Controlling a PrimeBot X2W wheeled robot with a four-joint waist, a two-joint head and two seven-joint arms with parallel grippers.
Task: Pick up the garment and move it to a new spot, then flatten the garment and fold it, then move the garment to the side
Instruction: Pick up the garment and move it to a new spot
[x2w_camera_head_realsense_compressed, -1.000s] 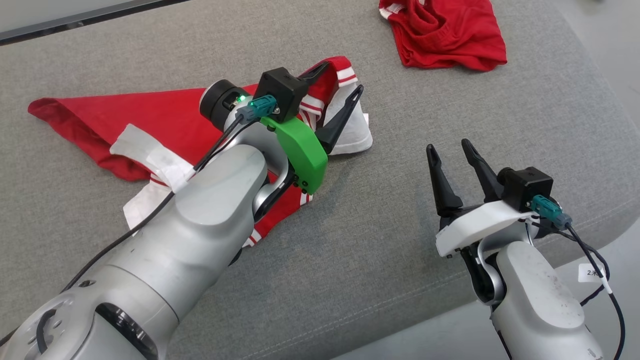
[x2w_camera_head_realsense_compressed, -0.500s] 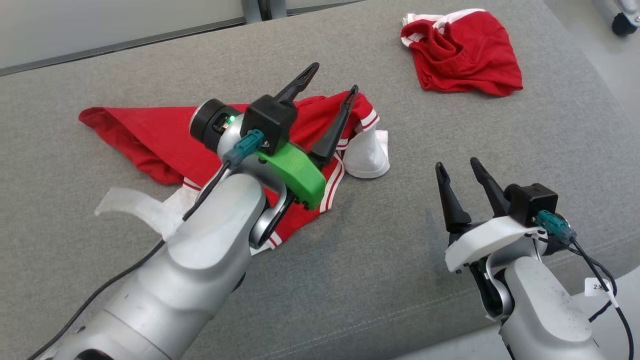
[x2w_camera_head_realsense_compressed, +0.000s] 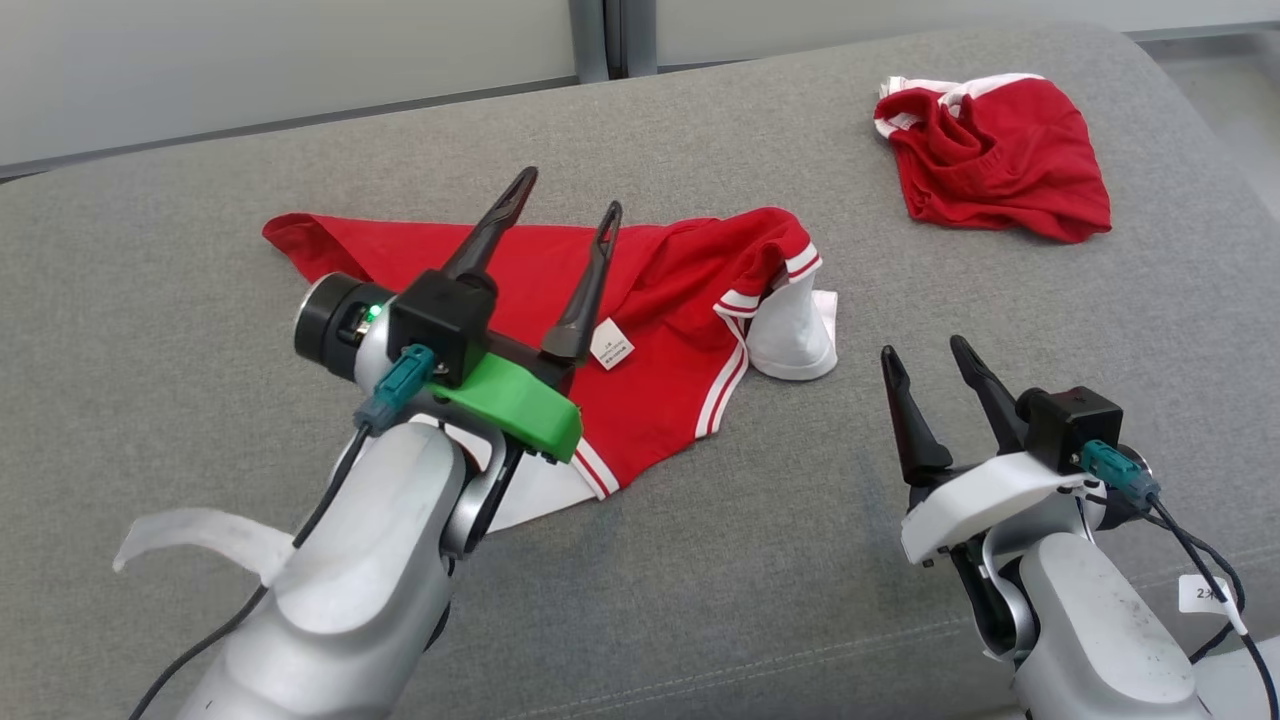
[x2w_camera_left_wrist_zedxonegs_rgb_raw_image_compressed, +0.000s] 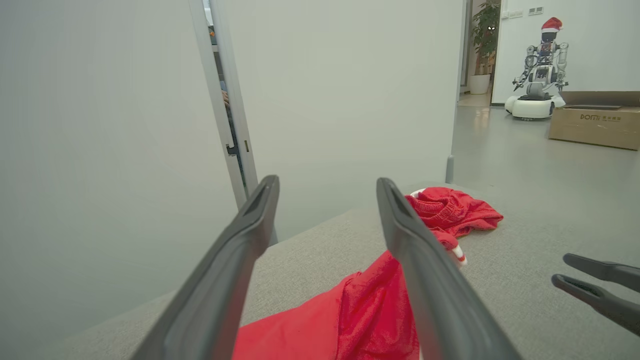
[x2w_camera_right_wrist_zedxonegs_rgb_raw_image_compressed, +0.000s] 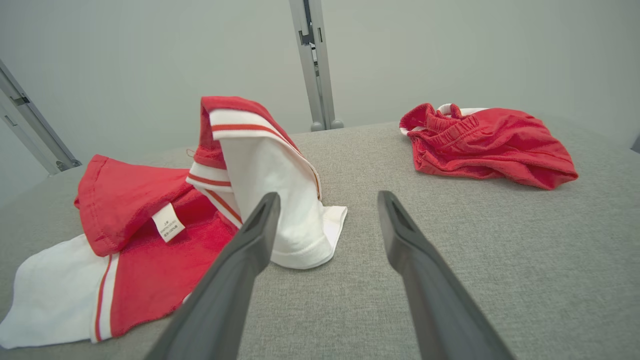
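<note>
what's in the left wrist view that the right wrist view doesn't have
Left wrist view, not the right: a second robot in a Santa hat, a cardboard box, a potted plant, and the open left gripper. Right wrist view, not the left: the care label and the white face of the raised sleeve. Both: the spread red garment, the bunched red garment beyond it, the grey cushion and the open right gripper.
</note>
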